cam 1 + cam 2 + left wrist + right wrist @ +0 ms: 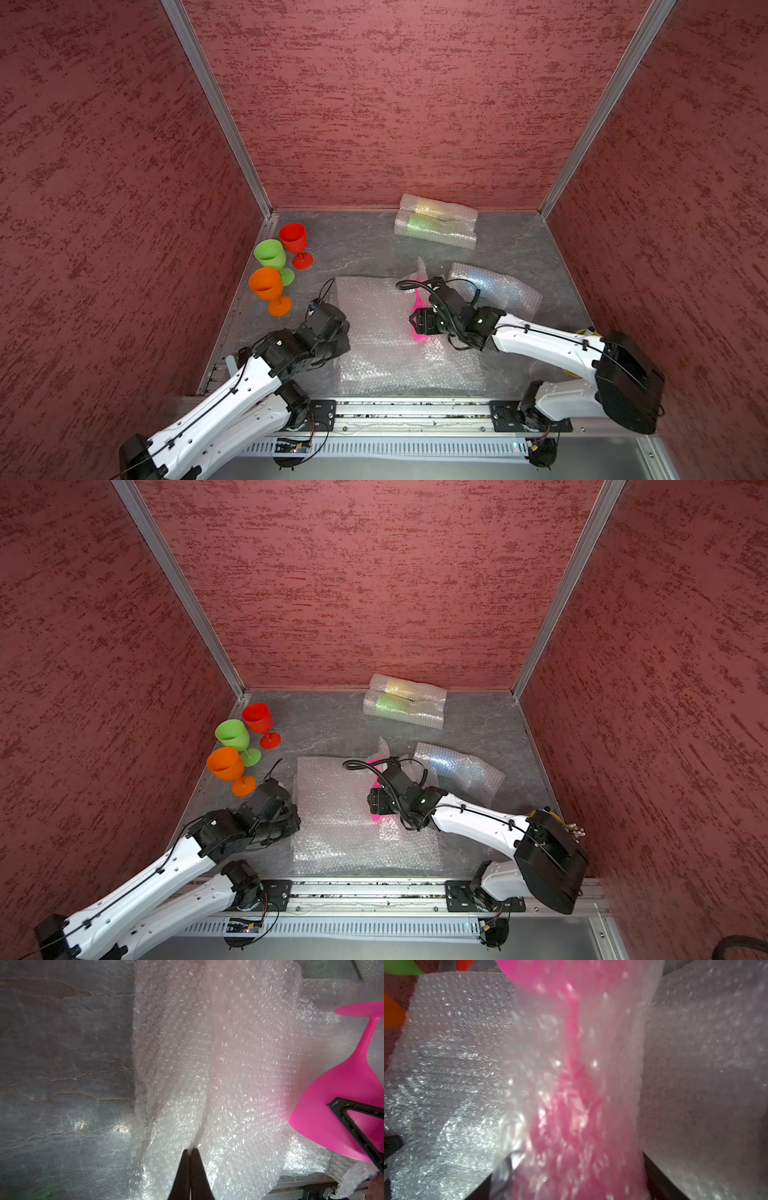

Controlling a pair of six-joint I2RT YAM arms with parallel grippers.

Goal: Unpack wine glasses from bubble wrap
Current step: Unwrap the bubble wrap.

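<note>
The pink goblet (332, 1109) lies on its side between the fingers of the right gripper (417, 324), partly draped in a loose sleeve (591, 1047). It is bare on the side facing the left gripper (190, 1150). A flat bubble wrap sheet (374, 332) spreads between both grippers, one fold pinched in the left gripper's closed tips. Beyond the left gripper, the red goblet (293, 239), light green goblet (270, 254) and orange goblet (266, 284) stand upright and unwrapped. Beyond the right gripper lie three wrapped sleeves, showing yellow (436, 208), green (432, 230) and bluish (490, 286).

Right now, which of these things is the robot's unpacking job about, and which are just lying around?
Job: pink glass; red glass, green glass, orange glass, unwrapped; yellowish bundle, greenish bundle, bluish bundle, still wrapped; loose bubble wrap.
Lying about: yellow cup, mostly hidden behind the right arm.
</note>
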